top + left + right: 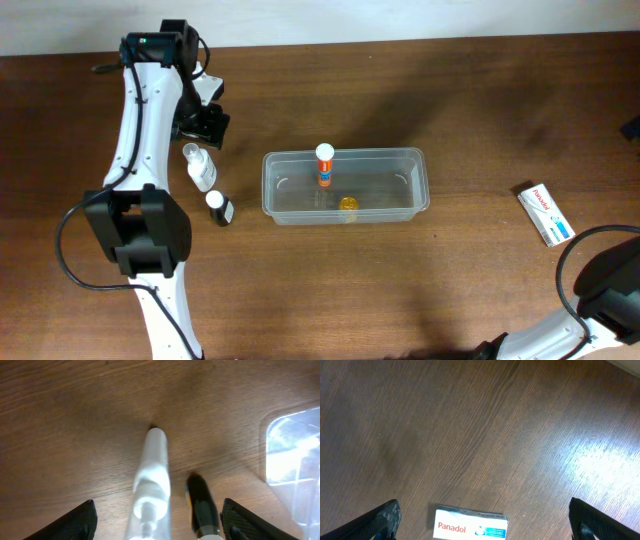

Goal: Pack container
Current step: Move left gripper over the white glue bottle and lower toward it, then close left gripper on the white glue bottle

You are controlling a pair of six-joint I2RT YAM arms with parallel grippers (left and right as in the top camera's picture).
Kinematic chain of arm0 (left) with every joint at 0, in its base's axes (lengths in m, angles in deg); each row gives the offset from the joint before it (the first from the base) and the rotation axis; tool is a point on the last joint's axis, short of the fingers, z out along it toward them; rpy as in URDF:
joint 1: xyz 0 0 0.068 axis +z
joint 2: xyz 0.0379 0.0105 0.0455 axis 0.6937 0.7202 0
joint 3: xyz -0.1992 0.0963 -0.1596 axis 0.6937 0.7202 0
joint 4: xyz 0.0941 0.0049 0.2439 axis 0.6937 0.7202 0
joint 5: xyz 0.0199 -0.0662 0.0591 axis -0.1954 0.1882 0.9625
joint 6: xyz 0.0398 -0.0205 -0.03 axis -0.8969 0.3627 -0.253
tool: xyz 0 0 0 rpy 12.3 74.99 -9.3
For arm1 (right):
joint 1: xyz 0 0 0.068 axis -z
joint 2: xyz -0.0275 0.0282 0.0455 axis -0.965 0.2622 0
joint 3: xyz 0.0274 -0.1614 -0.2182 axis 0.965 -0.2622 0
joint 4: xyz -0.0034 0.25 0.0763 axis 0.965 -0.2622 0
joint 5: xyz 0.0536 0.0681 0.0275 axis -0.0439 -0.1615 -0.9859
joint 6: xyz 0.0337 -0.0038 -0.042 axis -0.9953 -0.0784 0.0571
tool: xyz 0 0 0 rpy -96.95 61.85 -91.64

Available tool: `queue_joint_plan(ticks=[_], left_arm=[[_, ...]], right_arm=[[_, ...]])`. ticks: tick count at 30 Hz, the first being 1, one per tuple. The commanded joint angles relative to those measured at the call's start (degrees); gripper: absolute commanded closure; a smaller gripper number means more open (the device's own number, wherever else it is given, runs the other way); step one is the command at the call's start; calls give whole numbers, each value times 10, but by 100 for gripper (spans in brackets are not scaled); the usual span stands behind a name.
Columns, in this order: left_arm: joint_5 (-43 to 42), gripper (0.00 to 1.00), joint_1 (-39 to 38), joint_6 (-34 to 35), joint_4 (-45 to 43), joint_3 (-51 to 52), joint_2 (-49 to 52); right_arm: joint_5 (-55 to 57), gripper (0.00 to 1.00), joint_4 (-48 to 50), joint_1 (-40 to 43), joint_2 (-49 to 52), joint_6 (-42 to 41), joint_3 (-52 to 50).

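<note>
The container [270,187] sits open-topped near the middle of the counter [480,90], its long sides running left to right in the overhead view. An orange-and-white bottle [325,165] stands upright inside near its far wall, and a small yellow thing [348,205] lies by the near wall.

The left tool [207,128] hangs over the counter well to the left of the container, clear of its rim, with its fingers spread. In the left wrist view the left tool [160,525] shows one finger at each lower corner, neither touching anything. A clear bottle [152,475] lies between them, and a dark bottle [202,505] lies just beside it on the container's side. The container's rounded corner [292,450] shows at the right edge of that view, outside the fingers' span. From overhead, the clear bottle [200,167] lies just beyond the tool's tips and the dark bottle [219,207] lies between it and the container's left end, touching neither.

The right tool [492,520] is spread wide over bare counter, holding nothing, with a Panadol box [470,527] lying below it. Overhead, that box [546,214] lies well apart from the container's right end.
</note>
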Motion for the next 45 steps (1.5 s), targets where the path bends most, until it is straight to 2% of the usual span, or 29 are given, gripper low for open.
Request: queue_joint_plan(ticks=[1, 4, 10, 26, 37, 45], left_arm=[[18, 20, 16, 12, 0, -5, 6], [15, 19, 24, 14, -2, -5, 6], [10, 26, 24, 13, -15, 15, 6], [0, 32, 24, 5, -52, 108, 6], [0, 37, 24, 5, -59, 108, 6], [0, 38, 23, 5, -71, 111, 6]], right_arm=[[7, 2, 0, 2, -7, -3, 5], [7, 2, 0, 2, -7, -3, 5], [7, 2, 0, 2, -7, -3, 5], [7, 2, 0, 2, -7, -3, 5], [7, 2, 0, 2, -7, -3, 5], [7, 2, 0, 2, -7, -3, 5]])
